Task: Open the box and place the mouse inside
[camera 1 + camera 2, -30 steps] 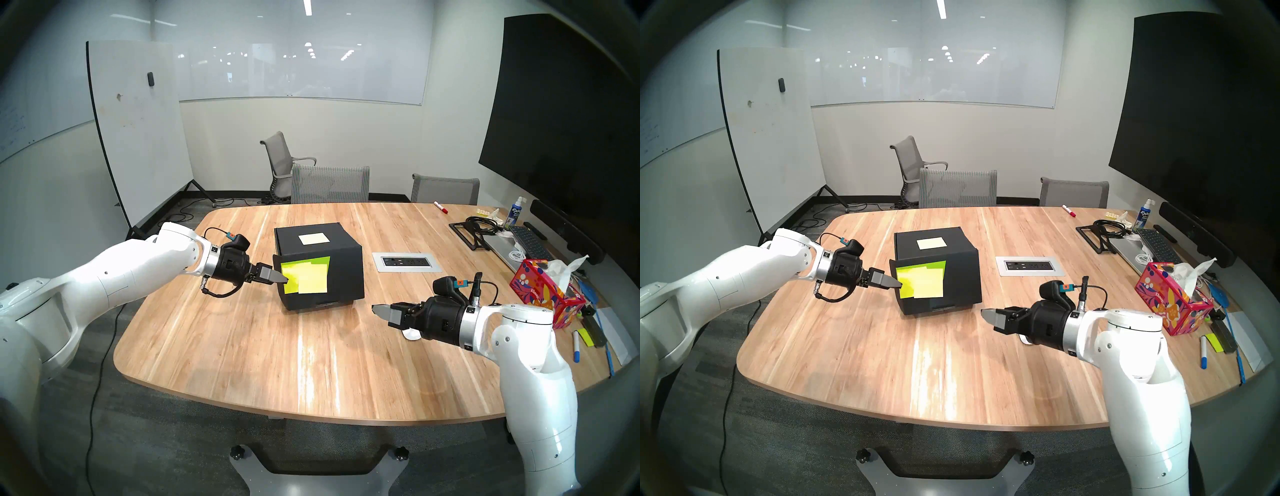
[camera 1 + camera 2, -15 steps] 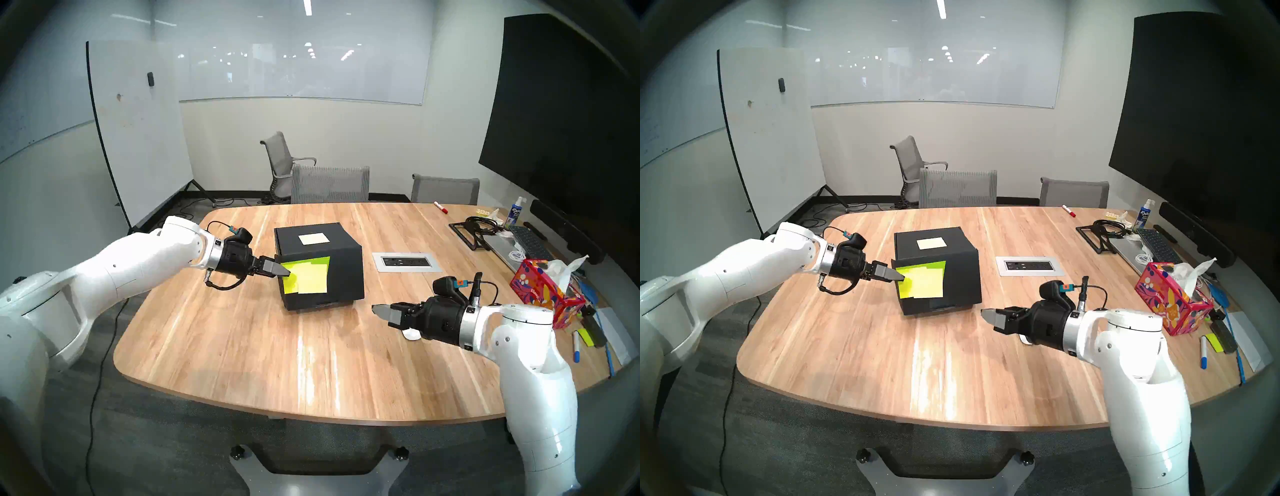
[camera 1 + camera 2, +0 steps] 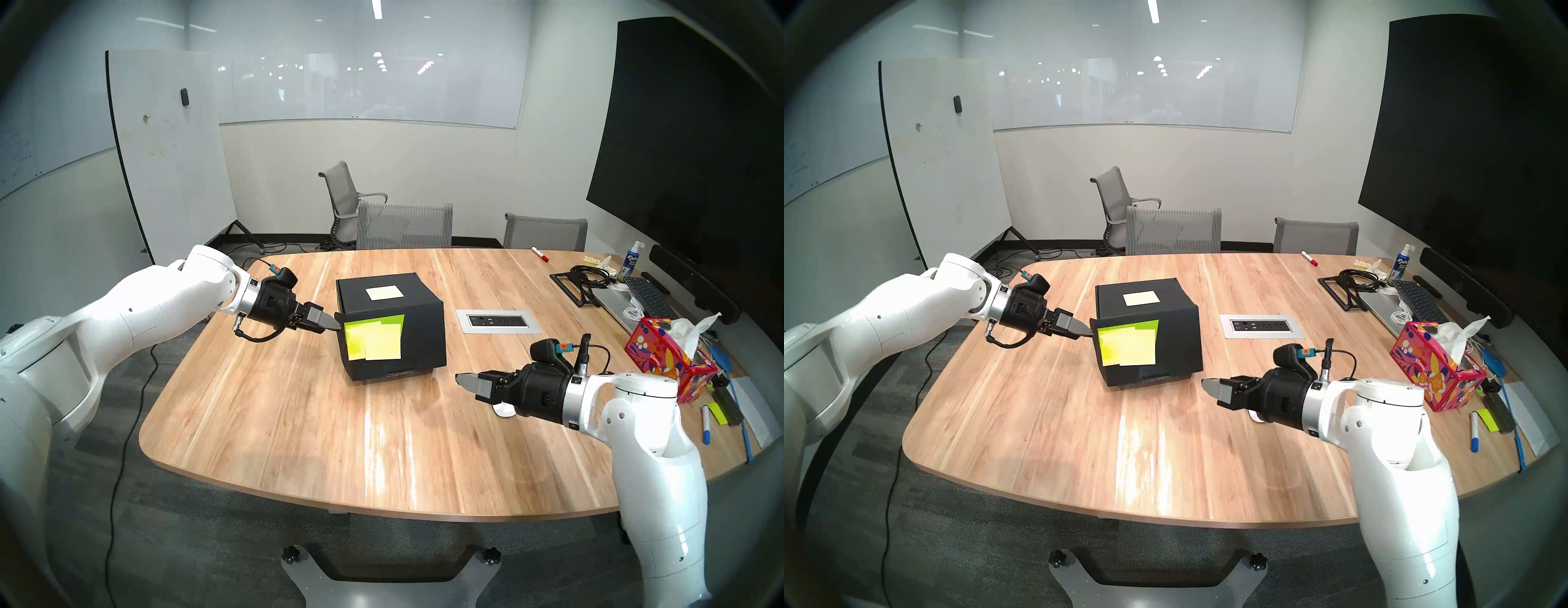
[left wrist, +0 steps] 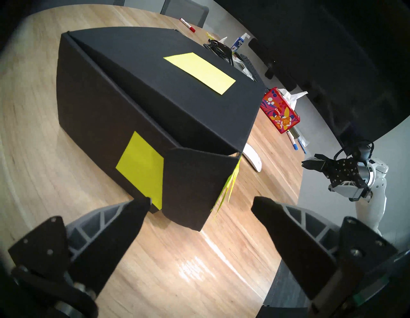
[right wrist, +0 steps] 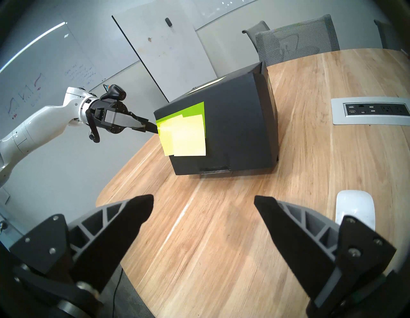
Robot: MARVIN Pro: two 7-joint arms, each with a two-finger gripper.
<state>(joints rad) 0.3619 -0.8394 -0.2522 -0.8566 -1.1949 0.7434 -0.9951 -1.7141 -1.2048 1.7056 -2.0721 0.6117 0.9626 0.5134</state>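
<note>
The box (image 3: 392, 325) sits closed near the middle of the surface (image 3: 297, 424), its front flap (image 4: 195, 188) with the sticky notes (image 3: 373, 342) facing the robot. The mouse (image 5: 355, 209) lies on the surface right of the box, just under the right gripper (image 3: 464, 382), which hangs above it with fingers apart and empty.

The left gripper (image 3: 333, 325) is at the box's upper left front corner, fingers apart and holding nothing; whether a tip touches the flap edge I cannot tell.

The step in hand looks like opening the lid. In the left wrist view the flap's left end already stands slightly off the side wall, so that gap is probably the place to hook. Get 1 finger behind the flap edge, not on the loose notes, which would likely peel or slip. Then swing up and away along the hinge at the far top edge, slowly, since the light box may slide or tip rather than open.
</note>
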